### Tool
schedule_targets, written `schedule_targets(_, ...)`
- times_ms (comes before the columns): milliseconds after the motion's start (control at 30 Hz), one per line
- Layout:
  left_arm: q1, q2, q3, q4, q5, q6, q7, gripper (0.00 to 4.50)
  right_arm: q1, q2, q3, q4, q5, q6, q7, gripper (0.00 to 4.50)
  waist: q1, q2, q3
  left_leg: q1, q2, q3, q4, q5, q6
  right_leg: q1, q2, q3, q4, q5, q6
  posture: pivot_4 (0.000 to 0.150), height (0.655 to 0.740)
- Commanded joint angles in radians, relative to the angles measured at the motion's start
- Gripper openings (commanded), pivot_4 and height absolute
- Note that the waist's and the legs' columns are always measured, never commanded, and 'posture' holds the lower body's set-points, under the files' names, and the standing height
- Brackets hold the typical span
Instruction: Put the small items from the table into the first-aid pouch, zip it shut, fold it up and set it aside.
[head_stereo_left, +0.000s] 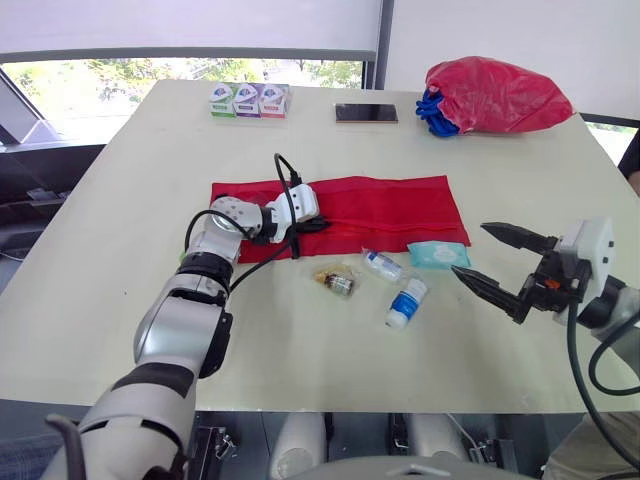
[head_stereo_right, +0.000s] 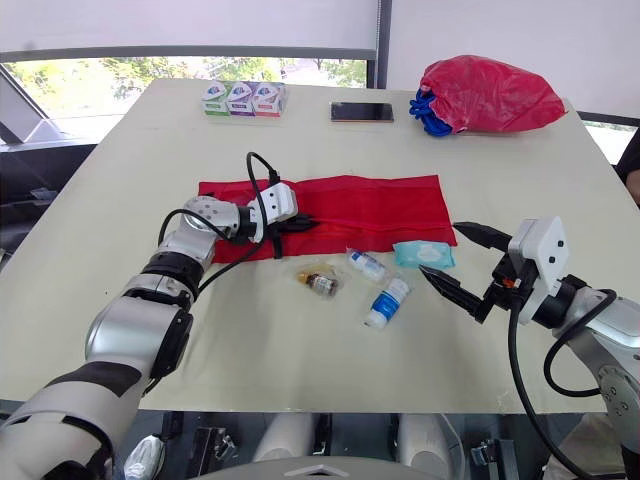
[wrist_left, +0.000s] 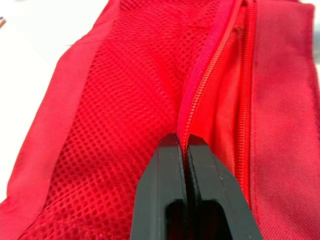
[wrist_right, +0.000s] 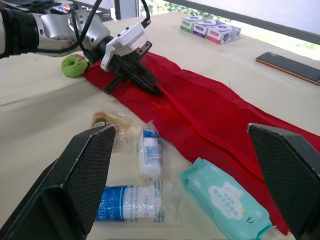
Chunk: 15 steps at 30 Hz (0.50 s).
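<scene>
Plainly early in the job, per the head cam: the first-aid pouch (head_stereo_left: 380, 210) lies spread flat mid-table (head_stereo_left: 130, 170), none of the small items inside yet. The left gripper (head_stereo_left: 318, 226) sits on the pouch's left part. The right gripper (head_stereo_left: 468, 249) hovers off the pouch's right end, fingers spread wide, holding nothing. Just in front of the pouch, L to R: a wrapped brown vial (head_stereo_left: 336, 282), a small white bottle (head_stereo_left: 383, 265), a blue-labelled bottle (head_stereo_left: 406, 303) and a teal wipes pack (head_stereo_left: 437, 254) just beside the pouch's front edge. At the far edge: 3 small boxes (head_stereo_left: 249, 100), a phone (head_stereo_left: 366, 113) and a red bag (head_stereo_left: 495, 95).

Left wrist cam: both fingers (wrist_left: 167, 170) are pressed together on the zip line where the mesh pocket meets the fabric, pinching the pouch there. Whether they have the slider itself can't be told.

Right wrist cam: the wide-open fingers frame the items, wipes pack nearest, w/ the left gripper beyond on the pouch and a green object (wrist_right: 74, 65) by that arm.

Step in hand looks like opening the zip pocket. Next move prob. calls for the left side to pull the mouth open while the right drops onto the nearest item, likely the wipes pack, closing across its narrow width.
</scene>
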Motion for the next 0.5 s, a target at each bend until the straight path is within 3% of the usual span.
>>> schedule_targets(33,0.032,-0.027,0.003,-0.089,-0.048,-0.026,-0.074,0.07,0.004,-0.008,-0.034,-0.029,0.012,-0.014,0.0,4.5,0.0,0.0,0.0,0.0,0.0,0.0,0.0,0.0,0.0,0.0,0.0,0.0,0.0,0.0,0.0,0.15,0.74)
schedule_targets(267,0.062,-0.045,-0.016,-0.135,-0.052,-0.026,-0.132,0.07,0.011,-0.016,-0.044,-0.04,0.022,-0.007,0.0,4.5,-0.001,0.0,0.0,0.001,0.0,0.0,0.0,0.0,0.0,0.0,0.0,0.0,0.001,0.0,0.0,0.15,0.74)
schedule_targets(500,0.006,-0.032,-0.006,-0.085,-0.005,-0.017,-0.007,0.07,0.063,-0.054,-0.097,-0.039,0.03,-0.016,0.04,4.5,-0.001,0.0,0.0,0.001,0.0,0.0,0.001,0.0,0.0,0.0,0.0,0.0,0.001,0.0,0.0,0.15,0.74)
